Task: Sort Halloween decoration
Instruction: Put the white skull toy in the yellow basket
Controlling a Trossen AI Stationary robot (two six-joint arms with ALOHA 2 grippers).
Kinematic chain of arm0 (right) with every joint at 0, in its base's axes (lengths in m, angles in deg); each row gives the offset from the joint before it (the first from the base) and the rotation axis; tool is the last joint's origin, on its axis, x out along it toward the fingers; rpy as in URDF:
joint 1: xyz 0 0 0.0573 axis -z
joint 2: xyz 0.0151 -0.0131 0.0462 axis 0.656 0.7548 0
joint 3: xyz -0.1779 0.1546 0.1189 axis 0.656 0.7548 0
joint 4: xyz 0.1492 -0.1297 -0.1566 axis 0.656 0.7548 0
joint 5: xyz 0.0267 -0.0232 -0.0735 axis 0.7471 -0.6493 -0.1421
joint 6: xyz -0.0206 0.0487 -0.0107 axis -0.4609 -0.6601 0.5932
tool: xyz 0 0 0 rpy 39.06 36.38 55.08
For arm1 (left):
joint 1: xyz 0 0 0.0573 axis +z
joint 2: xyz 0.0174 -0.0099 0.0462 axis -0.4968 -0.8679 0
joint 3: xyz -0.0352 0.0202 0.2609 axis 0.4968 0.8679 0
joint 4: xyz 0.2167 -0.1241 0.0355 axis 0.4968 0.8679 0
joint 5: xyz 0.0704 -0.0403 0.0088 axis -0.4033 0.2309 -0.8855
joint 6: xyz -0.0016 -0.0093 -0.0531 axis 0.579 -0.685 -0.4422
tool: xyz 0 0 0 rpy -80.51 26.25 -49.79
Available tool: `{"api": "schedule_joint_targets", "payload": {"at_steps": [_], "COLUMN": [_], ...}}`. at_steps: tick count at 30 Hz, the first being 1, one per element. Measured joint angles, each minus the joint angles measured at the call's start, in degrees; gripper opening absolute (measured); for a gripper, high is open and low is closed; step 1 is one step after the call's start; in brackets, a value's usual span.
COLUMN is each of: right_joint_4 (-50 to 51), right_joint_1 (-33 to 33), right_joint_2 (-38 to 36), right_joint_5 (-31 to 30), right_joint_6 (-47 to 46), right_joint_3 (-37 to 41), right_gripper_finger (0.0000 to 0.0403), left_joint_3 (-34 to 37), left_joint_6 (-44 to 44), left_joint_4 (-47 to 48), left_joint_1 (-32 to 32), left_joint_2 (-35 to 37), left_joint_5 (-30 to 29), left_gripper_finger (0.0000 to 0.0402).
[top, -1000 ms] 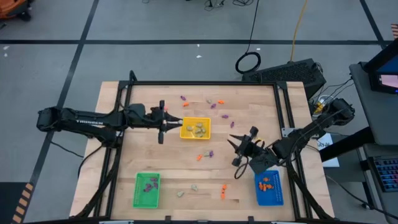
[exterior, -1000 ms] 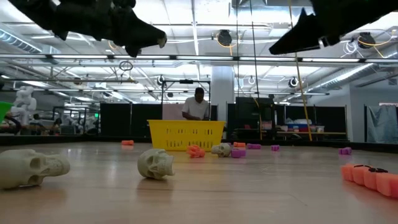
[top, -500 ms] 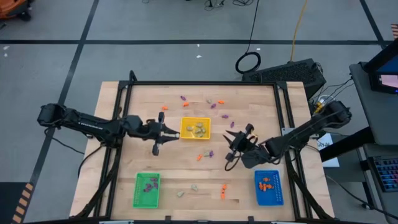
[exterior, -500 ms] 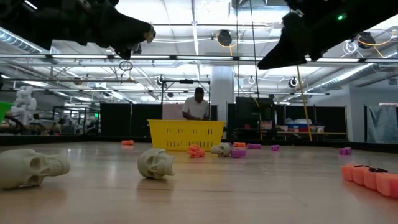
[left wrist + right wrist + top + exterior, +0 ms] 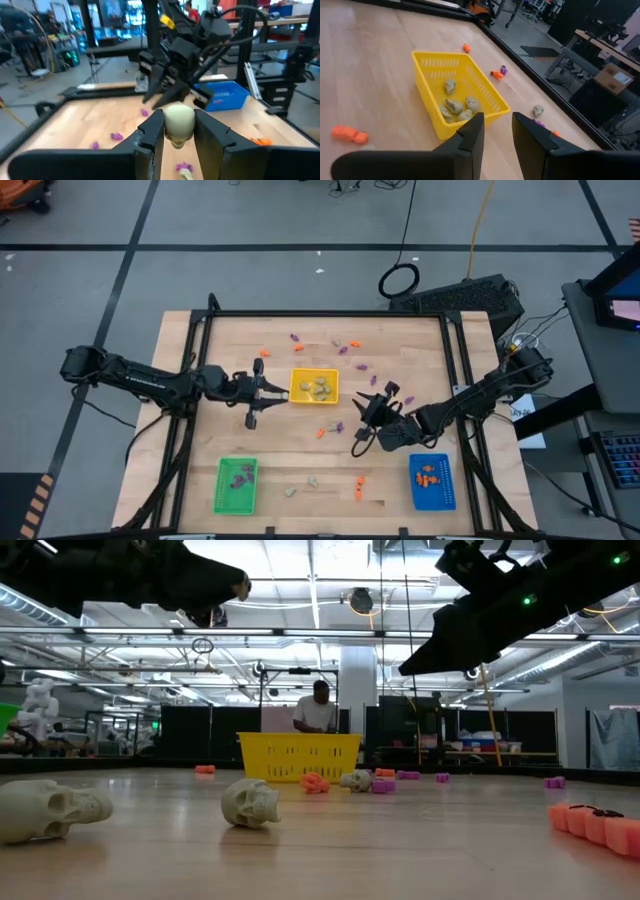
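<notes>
My left gripper (image 5: 272, 390) hovers just left of the yellow tray (image 5: 314, 374), shut on a pale skull trinket (image 5: 179, 122). My right gripper (image 5: 362, 418) hangs open and empty over the table's middle, right of the yellow tray; its wrist view shows nothing between its fingers (image 5: 497, 132). The yellow tray (image 5: 470, 112) holds several pale trinkets. The green tray (image 5: 236, 484) holds purple ones, and the blue tray (image 5: 432, 481) holds orange ones. Loose orange (image 5: 322, 432), purple (image 5: 360, 364) and pale (image 5: 312, 479) trinkets lie on the wood. My left gripper pinches the pale skull by its two sides (image 5: 167, 125) between its two fingers. The fingers lie about level and point toward the table's right. The skull is lifted clear of the table, its rounded top up.
Two pale skulls (image 5: 250, 803) and orange pieces (image 5: 590, 820) lie near the front edge. A black frame (image 5: 320, 314) borders the table. A person (image 5: 318, 710) stands in the room behind. Bare wood lies between the green and yellow trays.
My right gripper has moved a little toward the table's left and lower, over the middle. My left gripper has drawn a little toward the near edge beside the yellow tray, and its arm has angled.
</notes>
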Motion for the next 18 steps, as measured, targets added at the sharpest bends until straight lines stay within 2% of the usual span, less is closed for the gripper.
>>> {"api": "schedule_joint_targets", "payload": {"at_steps": [8, 18], "right_joint_4": [-0.07, -0.05], "right_joint_1": [0.00, 0.00], "right_joint_2": [-0.02, -0.03], "right_joint_5": [1.40, 2.73], "right_joint_6": [0.11, 0.11], "right_joint_3": [0.00, 0.00], "right_gripper_finger": [0.0089, 0.0089], "left_joint_3": [-0.02, -0.02], "left_joint_6": [10.68, 31.13], "left_joint_4": [0.56, 2.42], "left_joint_1": [0.00, 0.00], "left_joint_2": [0.00, 0.00], "left_joint_5": [-0.70, -2.99], "left_gripper_finger": [0.0089, 0.0090]}}
